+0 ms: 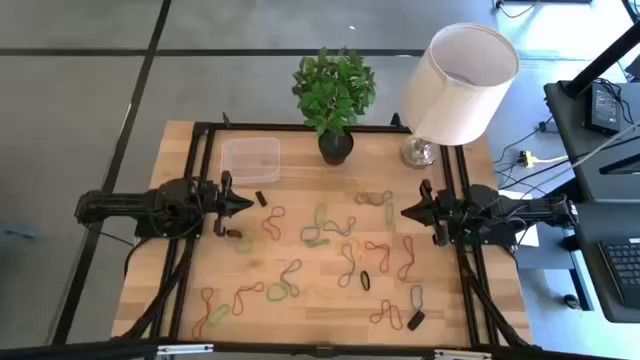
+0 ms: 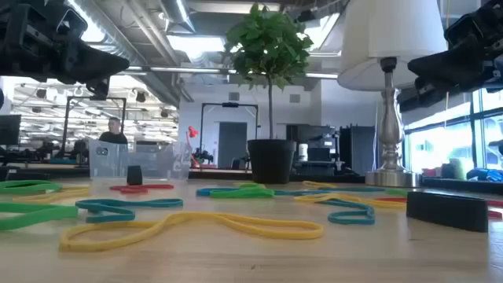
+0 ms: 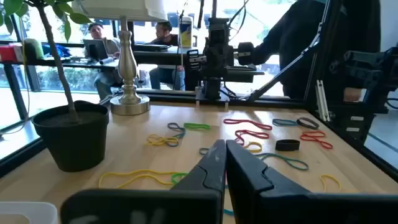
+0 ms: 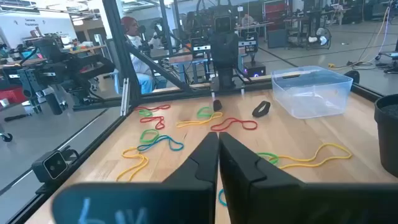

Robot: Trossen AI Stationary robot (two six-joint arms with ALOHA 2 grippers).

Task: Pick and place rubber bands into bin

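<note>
Rubber bands [image 1: 322,237] strewn loose across the wooden bench [image 1: 300,320], left pincer [image 1: 243,205] and right pincer [image 1: 408,211] both closed tight and empty above them, clear bin [image 1: 250,160] at the far edge beside the plant pot [image 1: 336,146], lamp [image 1: 455,80] beyond.

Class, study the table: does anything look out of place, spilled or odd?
Rubber bands lie scattered across the table, with none visible in the bin. Small black blocks sit among them. The plant and lamp stand upright; nothing looks damaged.
</note>
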